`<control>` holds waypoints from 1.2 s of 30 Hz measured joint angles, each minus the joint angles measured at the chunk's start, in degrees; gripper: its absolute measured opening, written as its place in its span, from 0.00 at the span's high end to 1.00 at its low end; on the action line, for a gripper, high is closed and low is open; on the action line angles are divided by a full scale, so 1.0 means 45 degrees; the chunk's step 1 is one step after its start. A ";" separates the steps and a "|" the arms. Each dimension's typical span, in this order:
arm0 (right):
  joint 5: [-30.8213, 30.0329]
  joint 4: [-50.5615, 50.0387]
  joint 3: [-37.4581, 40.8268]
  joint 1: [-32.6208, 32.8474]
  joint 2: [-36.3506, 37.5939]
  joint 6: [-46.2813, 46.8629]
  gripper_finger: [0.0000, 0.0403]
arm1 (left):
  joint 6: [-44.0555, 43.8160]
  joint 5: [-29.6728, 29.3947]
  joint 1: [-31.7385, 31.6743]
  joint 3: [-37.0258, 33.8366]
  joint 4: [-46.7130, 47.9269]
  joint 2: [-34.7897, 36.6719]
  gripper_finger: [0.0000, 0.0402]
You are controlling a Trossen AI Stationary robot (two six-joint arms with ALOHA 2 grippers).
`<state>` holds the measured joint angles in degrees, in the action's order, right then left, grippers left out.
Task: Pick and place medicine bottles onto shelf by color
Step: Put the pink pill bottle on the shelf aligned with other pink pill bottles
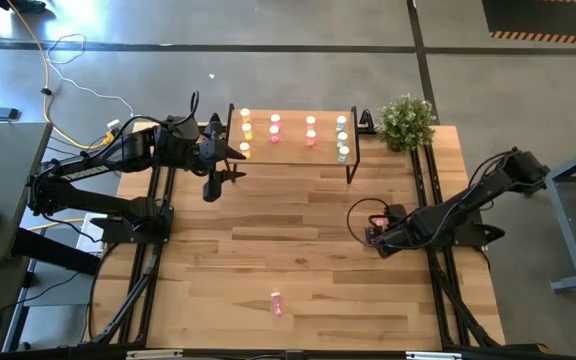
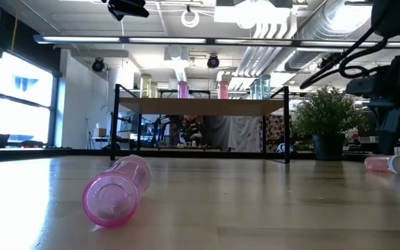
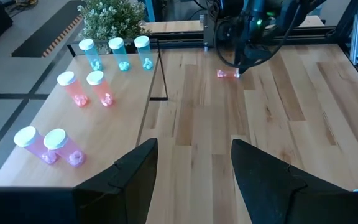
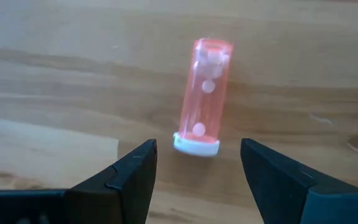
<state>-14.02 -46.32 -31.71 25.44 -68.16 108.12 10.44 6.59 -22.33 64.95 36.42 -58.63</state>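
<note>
In the low view the right gripper point(image 2: 394, 132) is cut off at the picture's edge, and the bottles standing on the shelf point(image 2: 200, 105) show only as blurred tops. From above, the bottle by the right gripper point(image 1: 380, 232) is mostly hidden under it. The right arm stretches low across the table, its jaws spread wide and empty just over a red-orange bottle point(image 4: 202, 96) lying on its side, white cap toward the fingers point(image 4: 129, 174). The left gripper point(image 1: 216, 170) hovers at the shelf's point(image 1: 298, 158) left end, jaws apart, holding nothing. A pink bottle point(image 1: 277, 305) lies on its side near the table's point(image 1: 218, 290) front edge, well apart from both arms. A potted plant point(image 1: 406, 122) stands beside the shelf.
</note>
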 joint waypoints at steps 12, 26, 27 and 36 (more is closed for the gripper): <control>0.0230 0.1298 0.1092 -0.0683 0.0000 -0.0271 0.44 | 0.0000 -0.0650 -0.0005 0.0000 -0.0006 0.0000 0.51; 0.0762 0.1939 0.1074 -0.0822 -0.0011 -0.0697 0.72 | -0.0213 -0.0662 -0.0005 0.0000 -0.0029 0.0000 0.51; 0.0797 0.1998 0.0966 -0.0822 -0.0007 -0.0795 0.74 | -0.0285 -0.0664 -0.0005 0.0000 -0.0029 0.0000 0.51; 0.0838 0.2631 -0.0210 -0.0822 -0.0010 -0.2305 0.74 | -0.1024 -0.0526 -0.0005 0.0000 0.0000 0.0000 0.51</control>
<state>-10.25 -34.48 -32.65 21.74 -68.20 97.74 5.83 4.22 -22.35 64.95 36.42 -58.63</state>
